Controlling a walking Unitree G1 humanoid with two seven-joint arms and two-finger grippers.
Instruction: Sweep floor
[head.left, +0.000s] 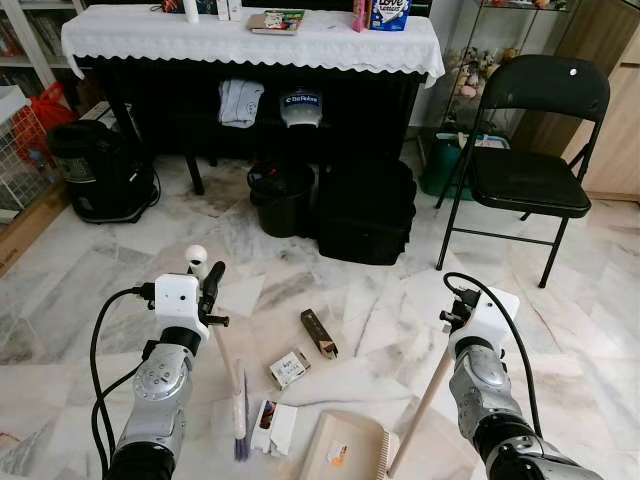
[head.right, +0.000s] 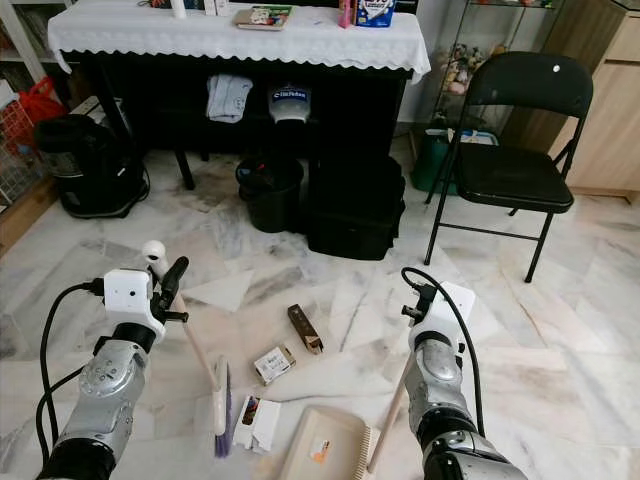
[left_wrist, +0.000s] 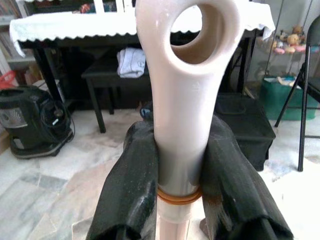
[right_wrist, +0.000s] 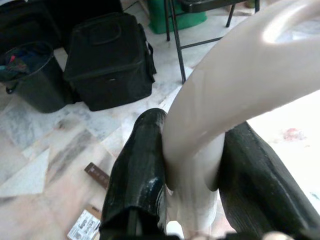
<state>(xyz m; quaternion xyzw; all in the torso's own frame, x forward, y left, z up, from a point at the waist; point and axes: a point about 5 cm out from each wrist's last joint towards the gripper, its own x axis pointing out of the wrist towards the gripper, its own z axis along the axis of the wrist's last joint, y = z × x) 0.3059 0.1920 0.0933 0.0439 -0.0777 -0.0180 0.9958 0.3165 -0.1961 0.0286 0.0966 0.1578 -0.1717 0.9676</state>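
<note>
Marble floor (head.left: 330, 255) holds litter while left gripper (left_wrist: 182, 165) clamps broom (head.left: 238, 405), right gripper (right_wrist: 192, 170) clamps dustpan (head.left: 345, 445).

Three pieces of litter lie on the floor: one brown box (head.left: 319, 333), one small white carton (head.left: 289, 368), one flat white packet (head.left: 273, 427). There is one broom (head.left: 238, 410), one dustpan (head.left: 345, 446), one folding chair (head.left: 530, 160), one black bin (head.left: 281, 197), one black case (head.left: 366, 210) and one vacuum cleaner (head.left: 98, 170).

Open marble floor (head.left: 560, 330) to the right.
Ahead: black plastic bin (head.left: 281, 197), black fabric case (head.left: 366, 208), black folding chair (head.left: 528, 165) block passage.
</note>
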